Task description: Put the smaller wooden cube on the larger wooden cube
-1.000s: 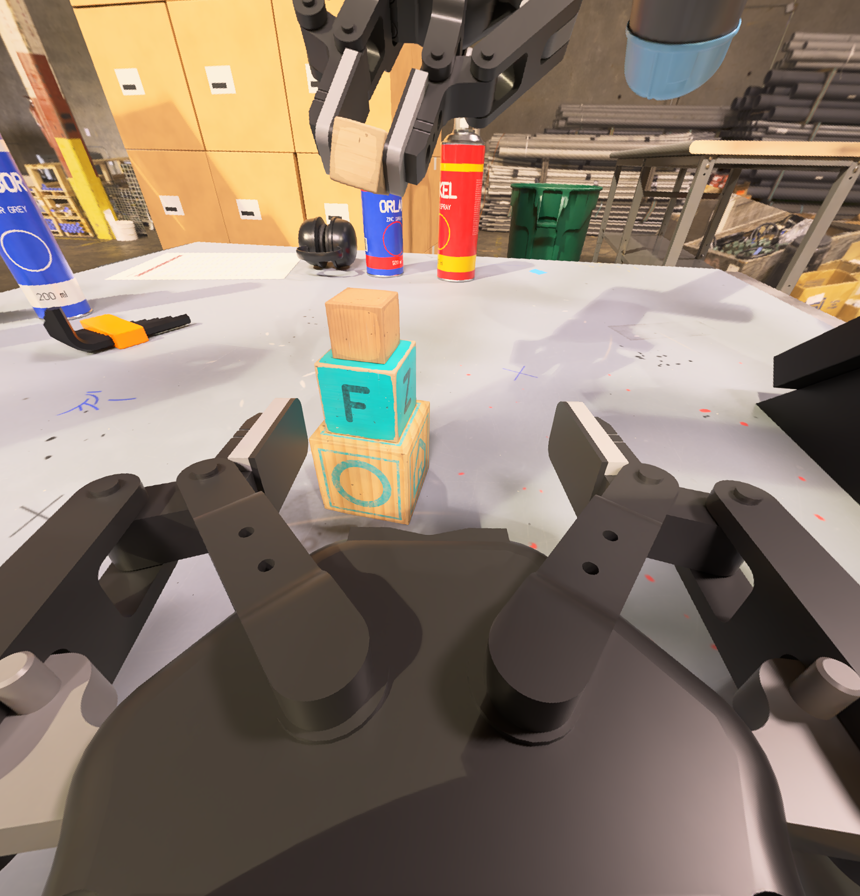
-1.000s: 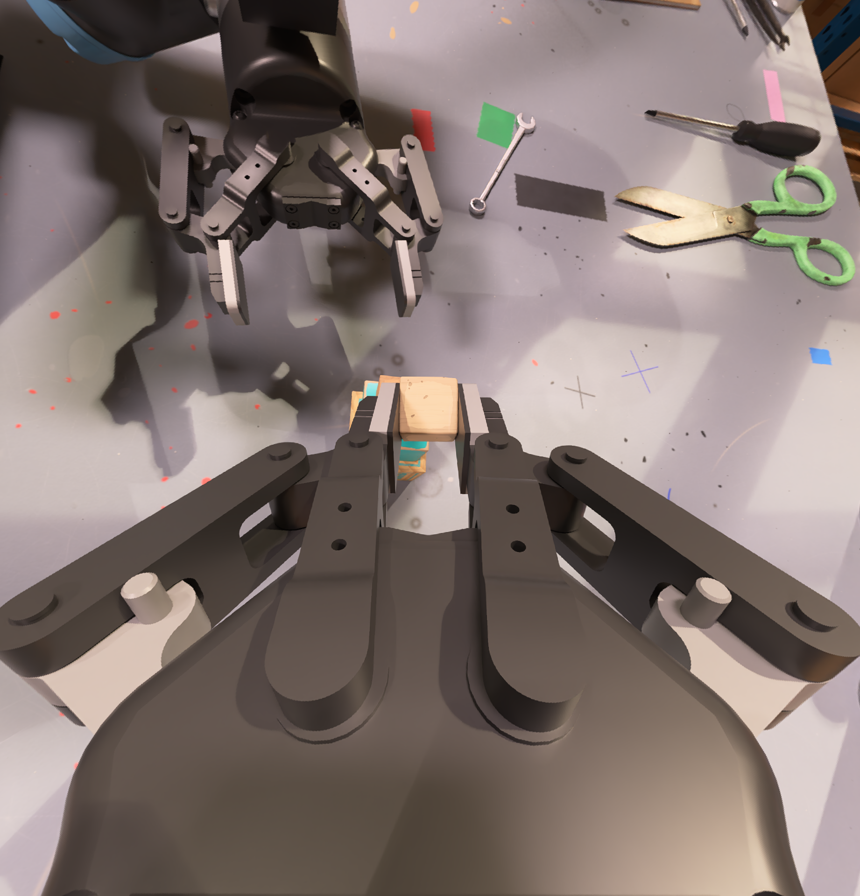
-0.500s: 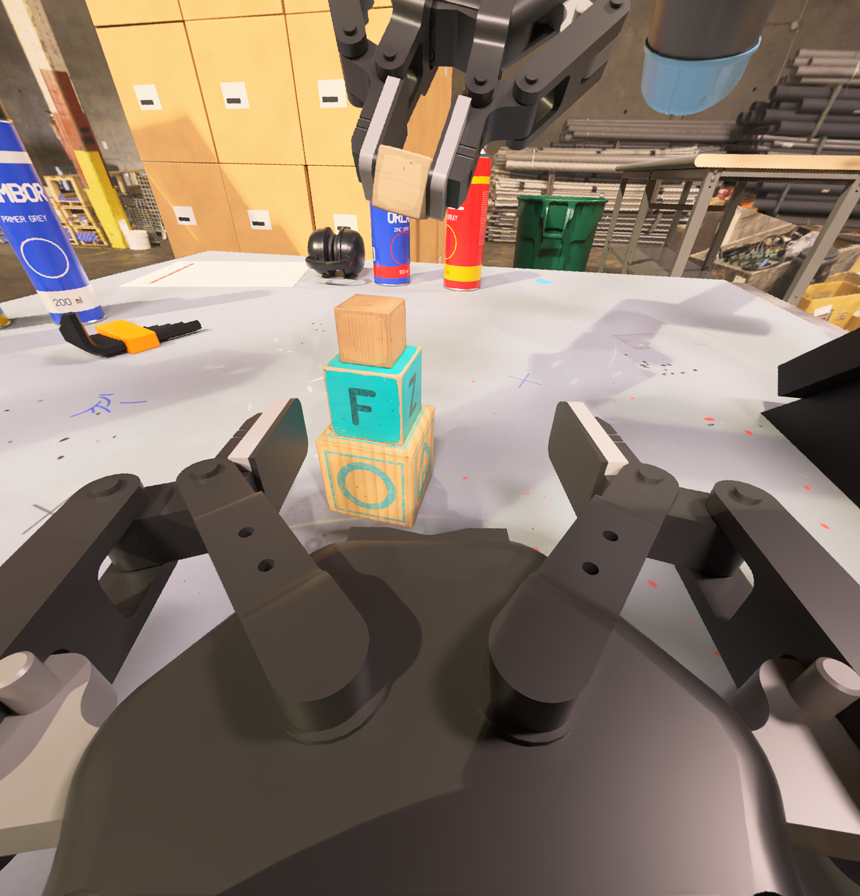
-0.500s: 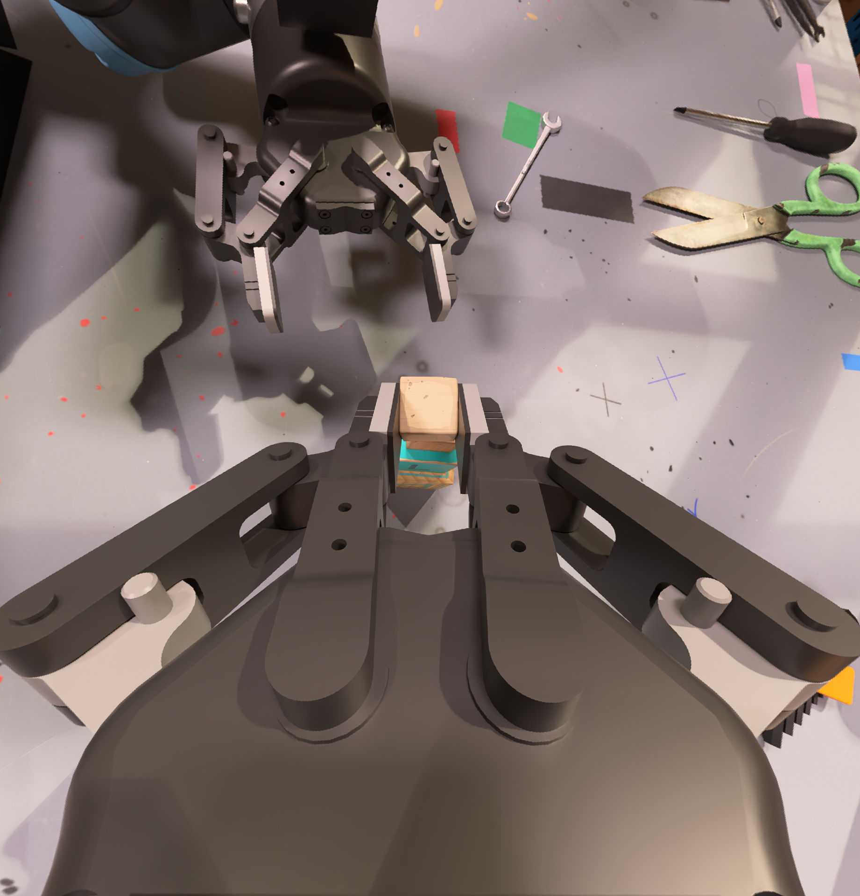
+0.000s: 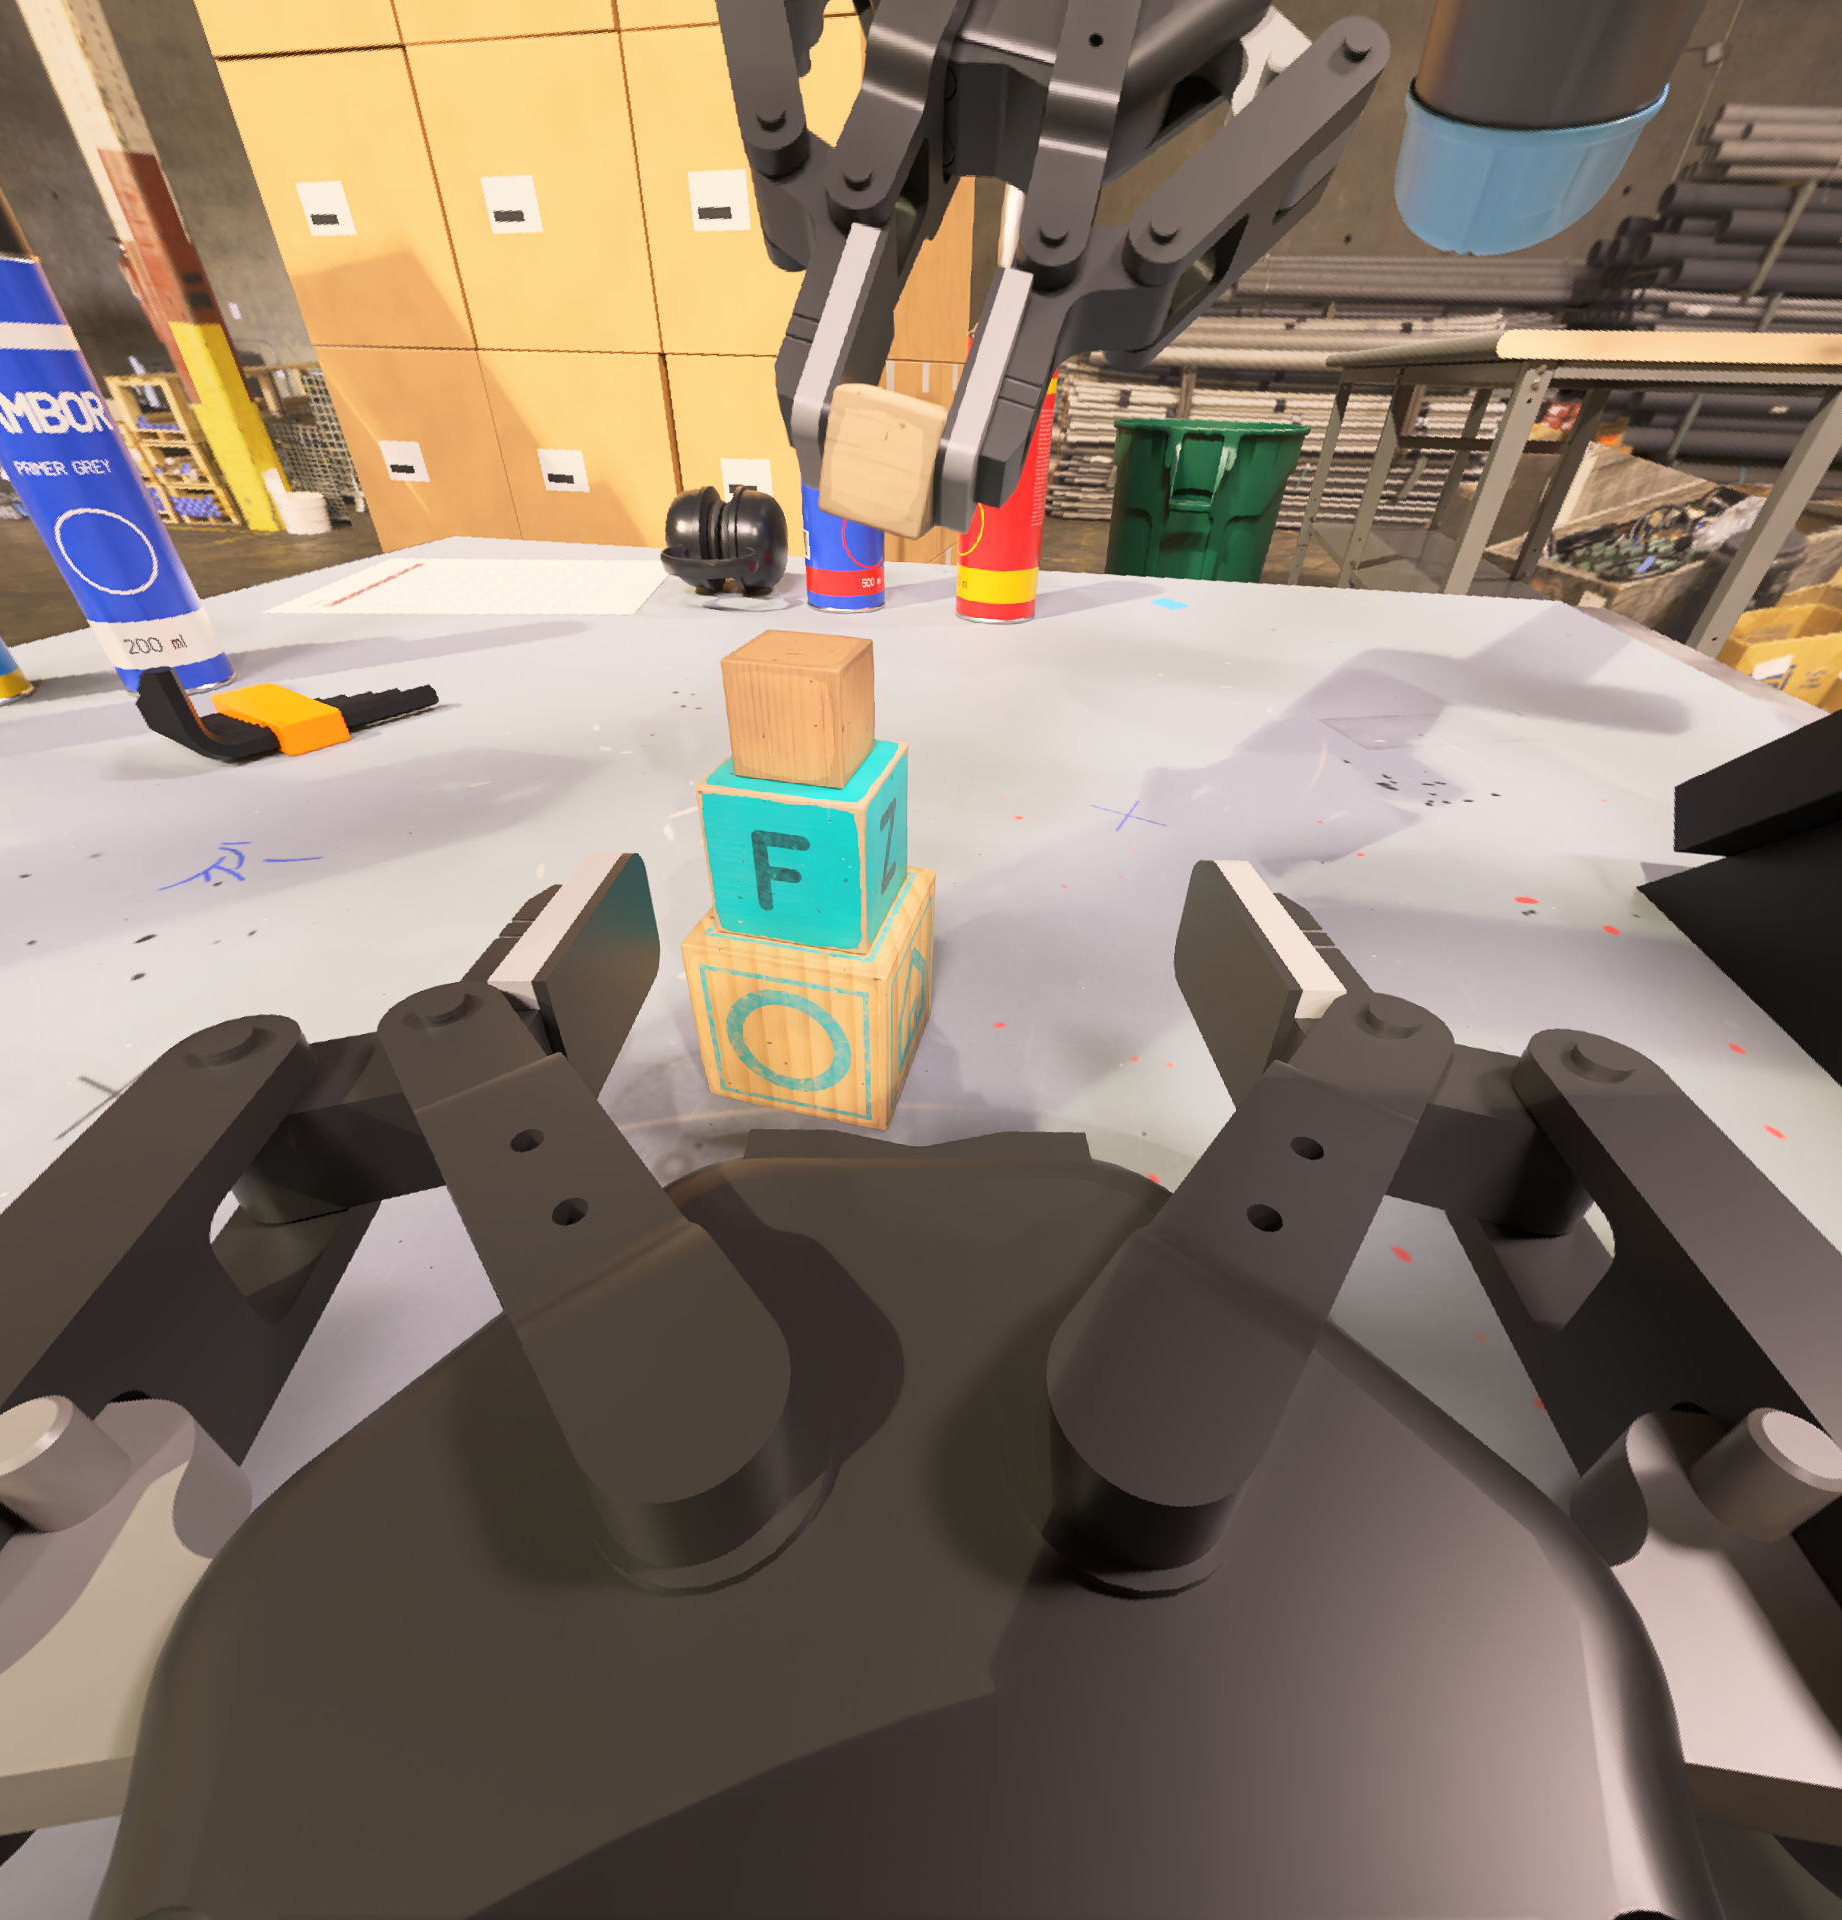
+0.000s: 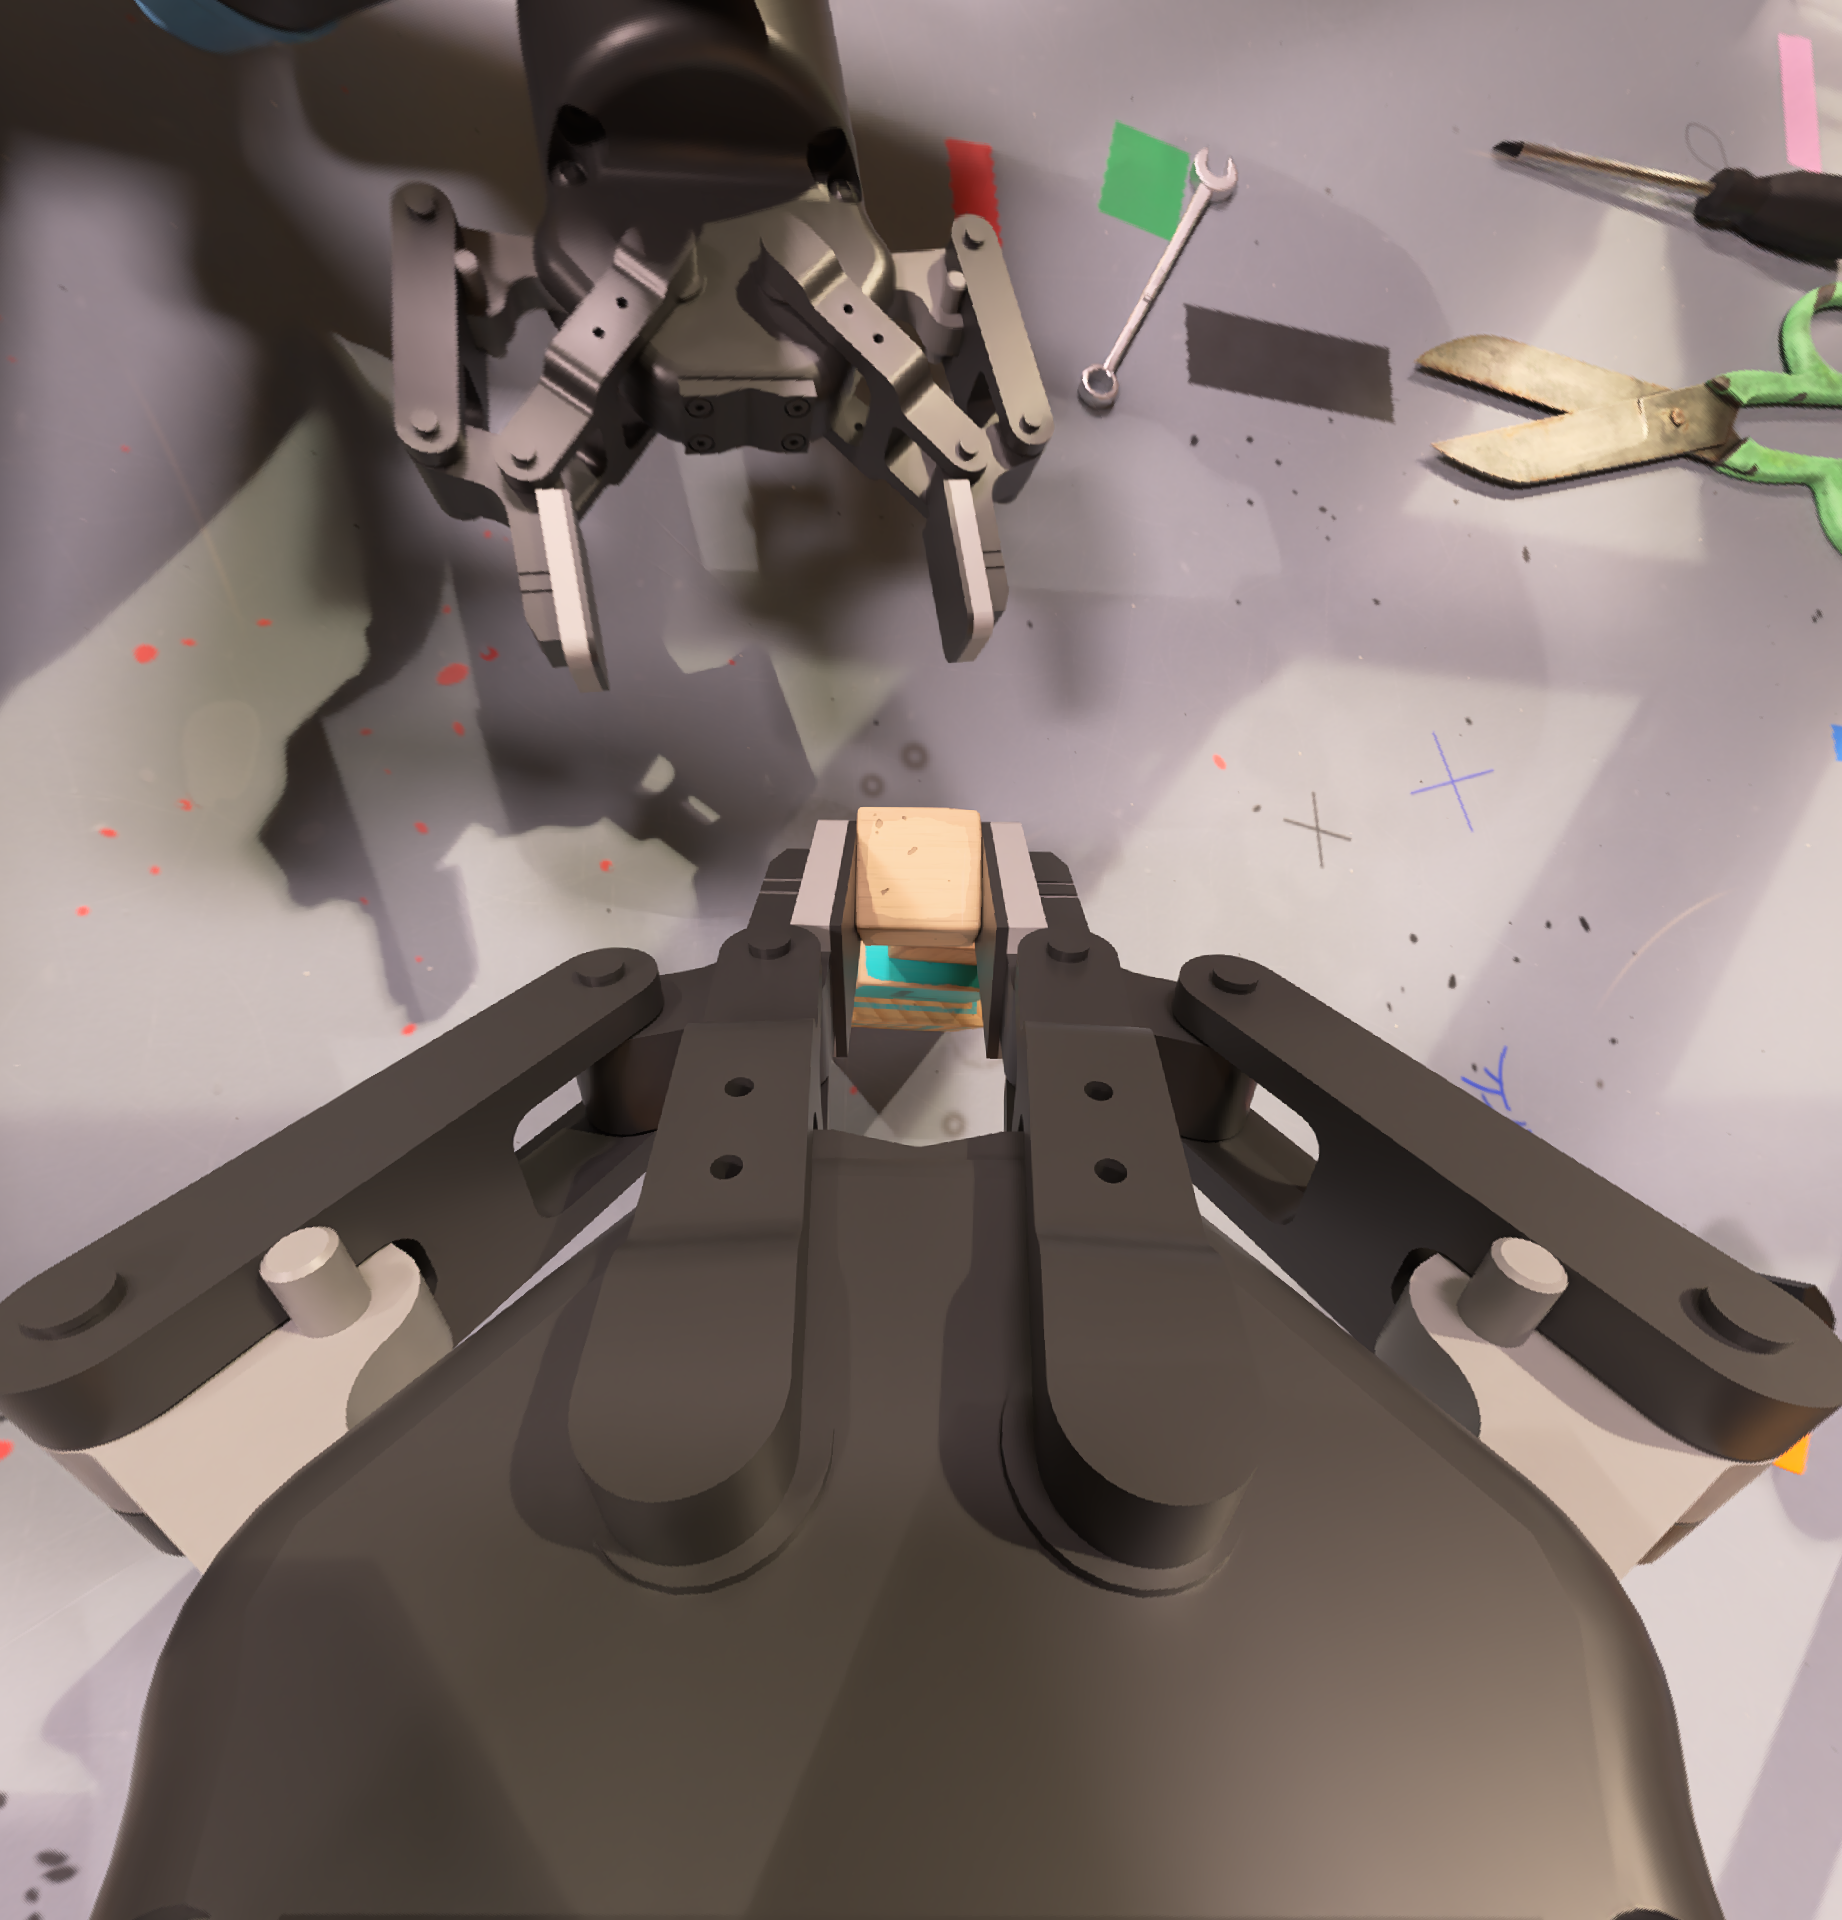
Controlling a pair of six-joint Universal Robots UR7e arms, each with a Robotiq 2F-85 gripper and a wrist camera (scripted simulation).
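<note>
Right tool [image 6: 917,883], downward-pointing, clamped on pale cube [image 6: 917,871] above stack [image 5: 805,883].

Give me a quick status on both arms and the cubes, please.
Right gripper shut on pale cube, above stack's top cube. Left gripper open, empty. Nothing between.

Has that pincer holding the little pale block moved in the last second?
Yes. In the left wrist view the right pincer with the pale block has drifted rightward and slightly lower, from left of the blue can toward the red can.
</note>
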